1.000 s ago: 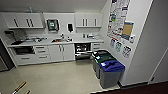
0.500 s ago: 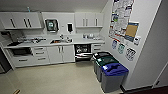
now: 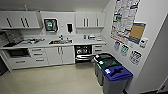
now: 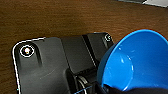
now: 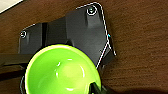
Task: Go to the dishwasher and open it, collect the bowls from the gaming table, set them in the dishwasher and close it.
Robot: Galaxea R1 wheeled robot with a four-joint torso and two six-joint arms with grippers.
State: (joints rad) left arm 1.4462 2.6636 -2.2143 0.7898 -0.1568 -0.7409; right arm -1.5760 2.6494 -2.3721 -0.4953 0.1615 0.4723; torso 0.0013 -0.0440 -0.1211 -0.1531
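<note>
While each claw carries a bowl, we run the risk of losing one on the way. The left claw (image 4: 105,88) pinches the rim of the round blue plastic bowl (image 4: 135,62), and the right claw (image 5: 96,88) pinches the rim of the round light-green plastic bowl (image 5: 62,71); both grips sit at the very edge, so a jolt or a quick turn could, we judge, let a bowl swing or slip to the brown wood-grain floor (image 4: 50,20) below. Further out, in the head view, the under-counter stainless-steel dishwasher (image 3: 83,53) stands open under the white kitchen desk (image 3: 75,42), its dark rack exposed and its door lowered into the path. Just beside it stand three lidded bins, the nearest a grey bin with a blue lid (image 3: 116,77), narrowing the approach; drifting that way could clip them or the lowered door.
</note>
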